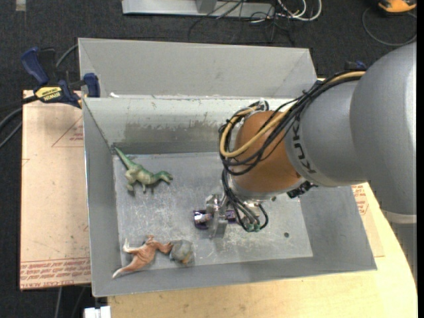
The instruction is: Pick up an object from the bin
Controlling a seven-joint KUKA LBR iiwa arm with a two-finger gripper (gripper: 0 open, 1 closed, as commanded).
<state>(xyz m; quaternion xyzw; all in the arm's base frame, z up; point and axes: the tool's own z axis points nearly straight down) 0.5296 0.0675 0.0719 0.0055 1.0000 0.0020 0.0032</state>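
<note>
My gripper (218, 221) is down near the bin floor, a little right of centre, under the orange cover and cables of the wrist. A small purple thing (200, 217) lies right at its left side, touching or nearly touching it; whether it is held is hidden. A grey stone-like lump (181, 252) rests on the floor to the lower left of the gripper, next to an orange toy dinosaur (140, 257).
A green toy dinosaur (141, 174) stands near the bin's far left corner. The arm and its orange cover hang over the right half of the bin. Bare floor shows between the two dinosaurs and along the front wall.
</note>
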